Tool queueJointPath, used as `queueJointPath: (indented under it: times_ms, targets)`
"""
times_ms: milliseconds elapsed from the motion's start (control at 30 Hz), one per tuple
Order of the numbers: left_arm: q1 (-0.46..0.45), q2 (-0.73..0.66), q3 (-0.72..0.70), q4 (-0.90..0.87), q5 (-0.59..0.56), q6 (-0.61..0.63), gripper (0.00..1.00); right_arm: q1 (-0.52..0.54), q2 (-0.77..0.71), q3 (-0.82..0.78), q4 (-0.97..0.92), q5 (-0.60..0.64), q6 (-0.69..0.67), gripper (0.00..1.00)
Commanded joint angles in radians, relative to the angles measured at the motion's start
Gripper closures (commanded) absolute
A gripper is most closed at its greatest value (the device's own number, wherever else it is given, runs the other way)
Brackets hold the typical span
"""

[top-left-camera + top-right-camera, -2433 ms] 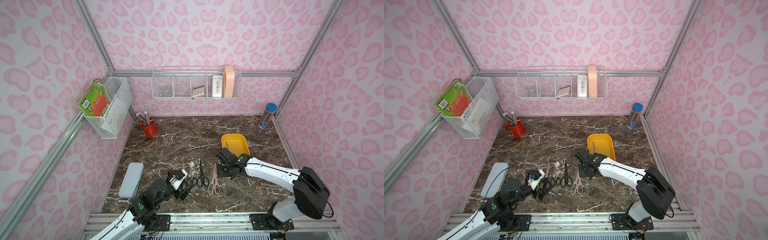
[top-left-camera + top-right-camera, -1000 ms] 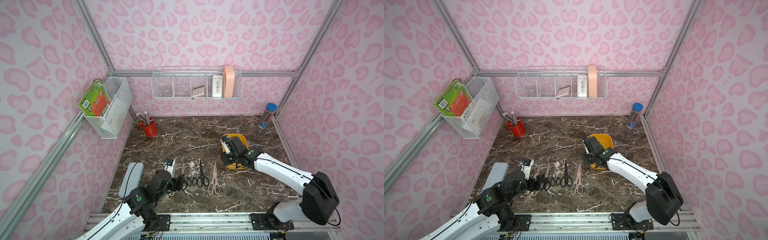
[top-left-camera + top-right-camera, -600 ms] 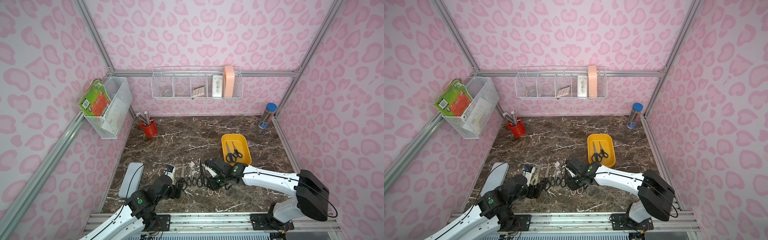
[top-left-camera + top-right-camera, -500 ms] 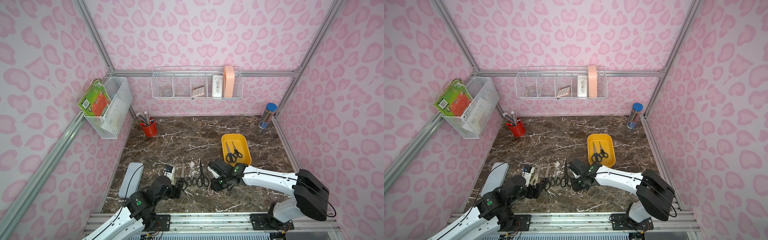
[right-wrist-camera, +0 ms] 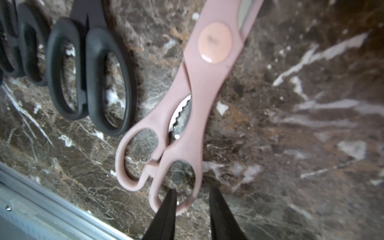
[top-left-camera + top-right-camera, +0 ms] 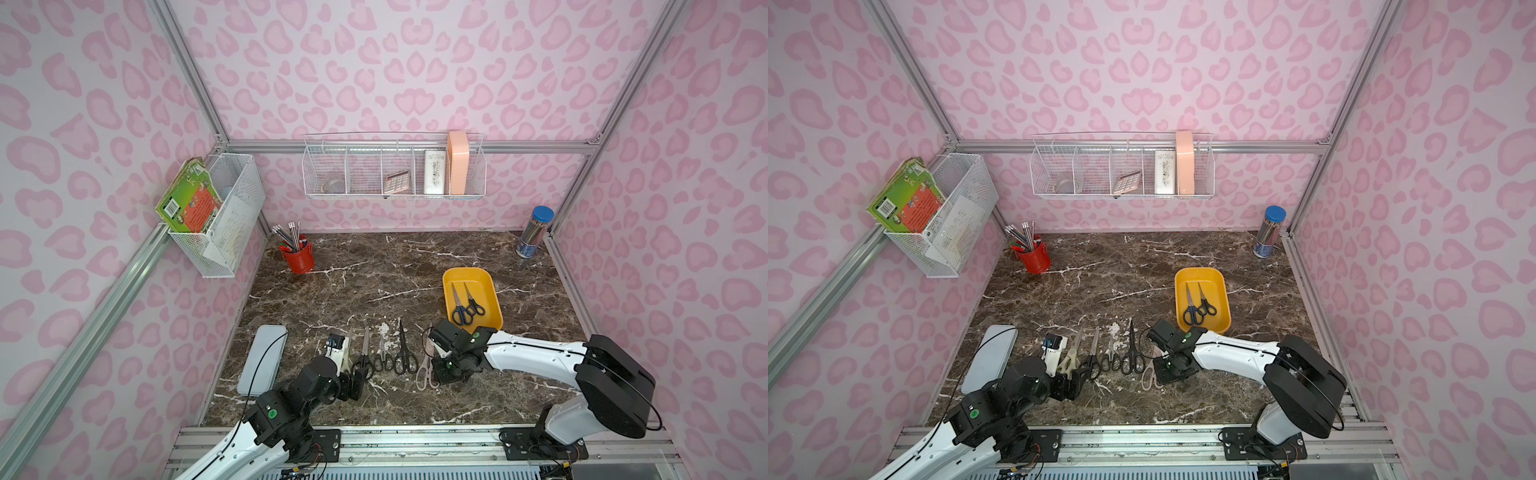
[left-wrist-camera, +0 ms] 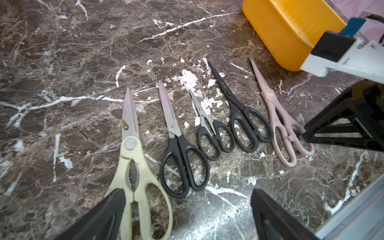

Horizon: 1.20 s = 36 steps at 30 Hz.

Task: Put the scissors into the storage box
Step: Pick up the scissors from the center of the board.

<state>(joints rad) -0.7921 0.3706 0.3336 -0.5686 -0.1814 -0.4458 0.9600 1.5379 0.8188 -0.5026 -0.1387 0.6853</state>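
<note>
At the left, the left tool (image 7: pixel 187 195) hung wide open over the cream scissors (image 7: pixel 133 158) on the desk (image 6: pixel 374 266). Three black pairs (image 7: pixel 216 137) lay alongside. Next came the pale pink scissors (image 5: pixel 199 83), one handle loop straddled by the right tool (image 5: pixel 192 197), its jaws close-set and contact unclear. Such a thin rim pinch could let them swing or slip before reaching the yellow storage box (image 6: pixel 451 282), which held two dark-handled pairs (image 6: pixel 465 309).

The dark marble tabletop (image 6: pixel 374 257) fills the lower middle of both top views. A red pencil cup (image 6: pixel 298 258) stands at its upper left corner and a blue-lidded clear tube (image 6: pixel 534 232) at its upper right. The yellow storage box (image 6: pixel 490 299) sits right of centre. A grey-blue pencil case (image 6: pixel 262 359) lies at the lower left. Low in the frame, five pairs lie side by side, blades pointing up: cream-handled scissors (image 6: pixel 1070 357), large black scissors (image 6: pixel 365 349), small black scissors (image 6: pixel 384 361), all-black scissors (image 6: pixel 402 349) and pale pink scissors (image 6: pixel 423 374).
</note>
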Motion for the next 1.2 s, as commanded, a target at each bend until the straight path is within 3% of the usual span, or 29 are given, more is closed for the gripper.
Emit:
queueJointPath:
  times_ms: [0, 400, 567, 733, 933, 1167]
  targets:
    - [0.001, -0.002, 0.001, 0.012, 0.008, 0.010, 0.01, 0.000, 0.022, 0.005, 0.004, 0.031, 0.016, 0.74]
    - [0.001, -0.021, -0.005, 0.011, 0.008, 0.009, 0.01, -0.004, 0.037, 0.008, -0.050, 0.129, -0.003, 0.99]
    - [0.001, -0.027, -0.002, 0.010, 0.010, 0.018, 0.02, -0.010, 0.007, 0.041, -0.060, 0.145, -0.052, 1.00]
    - [0.001, -0.027, 0.019, 0.015, 0.041, 0.049, 0.15, -0.042, -0.058, 0.089, -0.062, 0.159, -0.151, 1.00]
    - [0.002, -0.003, 0.098, 0.022, 0.049, 0.126, 0.16, -0.195, -0.134, 0.192, -0.120, 0.202, -0.312, 1.00]
    - [0.001, 0.097, 0.186, 0.085, 0.103, 0.201, 0.15, -0.528, -0.119, 0.224, -0.122, 0.151, -0.586, 1.00]
